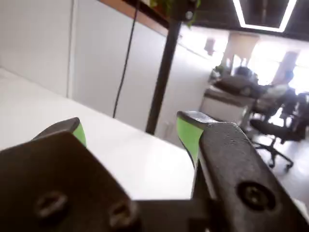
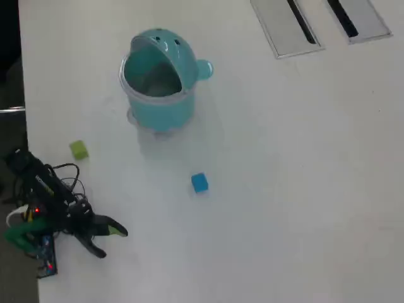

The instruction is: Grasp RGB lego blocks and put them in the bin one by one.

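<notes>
White tabletop (image 2: 284,189) fills the overhead view, with two grey slotted panels (image 2: 287,25) set into it at the top right; the wrist view looks out past the table edge to a black pole (image 1: 161,72), a dangling cable and an office with chairs beyond.

At the lower left of the overhead view the pincer (image 2: 112,243) sits low by the table's left edge, its two green-tipped jaws spread well apart and pointing down and to the right. Nothing is between them; the wrist view shows only bare white surface in the gap.

Up and to the right of the pincer in the overhead view lies the blue block (image 2: 199,182), alone in the open, well off the line the jaws point, which runs below it in the picture. The yellow-green block (image 2: 79,149) lies above the pincer, near the table's left edge, off to the side of the jaw line. Neither shows in the wrist view. No red block is visible in either picture.

Farther up stands the teal bin (image 2: 159,79), upright, hood at the back, knob on its right, mouth open towards the blocks. Whether anything lies inside it cannot be told.

Judging by heading, the blue block looks the easier first reach: a stretch forward with a marked turn.
</notes>
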`<state>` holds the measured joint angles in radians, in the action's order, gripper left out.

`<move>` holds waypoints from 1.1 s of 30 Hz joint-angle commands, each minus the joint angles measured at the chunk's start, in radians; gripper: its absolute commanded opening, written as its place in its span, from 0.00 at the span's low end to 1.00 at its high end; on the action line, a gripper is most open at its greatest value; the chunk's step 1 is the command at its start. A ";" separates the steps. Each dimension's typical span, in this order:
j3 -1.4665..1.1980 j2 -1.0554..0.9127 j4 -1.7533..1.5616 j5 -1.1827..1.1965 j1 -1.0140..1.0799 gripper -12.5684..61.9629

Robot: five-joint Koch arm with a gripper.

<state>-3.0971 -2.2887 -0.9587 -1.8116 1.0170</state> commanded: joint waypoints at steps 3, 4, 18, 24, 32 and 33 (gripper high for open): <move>-0.032 -0.052 -0.094 0.015 0.058 0.64; -0.020 -0.049 -0.089 0.017 0.066 0.64; 0.273 0.189 0.067 -0.005 0.310 0.61; 0.348 0.273 0.216 -0.020 0.410 0.61; 0.580 0.360 0.574 -0.041 0.453 0.62; 0.641 0.414 0.580 -0.043 0.463 0.62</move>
<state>-2.5602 -1.9021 -0.3988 -1.8546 1.4650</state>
